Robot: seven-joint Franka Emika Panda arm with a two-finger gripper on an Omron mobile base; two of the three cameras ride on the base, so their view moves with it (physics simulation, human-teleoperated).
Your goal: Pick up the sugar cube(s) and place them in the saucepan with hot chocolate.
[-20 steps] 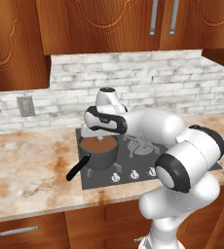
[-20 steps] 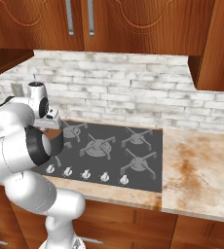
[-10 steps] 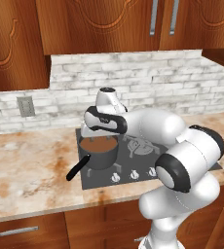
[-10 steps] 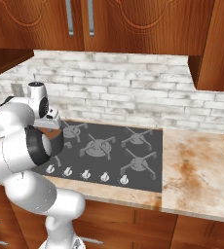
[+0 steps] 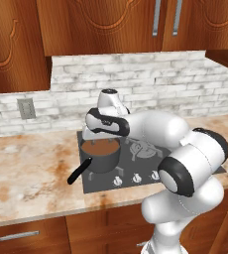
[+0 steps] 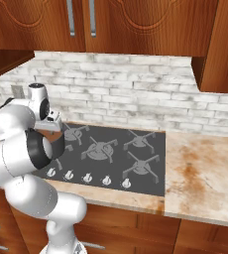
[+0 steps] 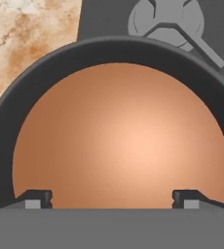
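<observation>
Hovering open jaws directly above saucepan (image 7: 121, 141).

No readable text in any view.

The stove knobs (image 6: 87, 177), the wall outlet (image 5: 26, 108), the cabinet doors (image 5: 111, 25) and the saucepan (image 5: 101, 155) carry no lettering, numbers, brand marks or signs that can be made out; the knob faces are too small to tell whether anything is printed on them.
</observation>
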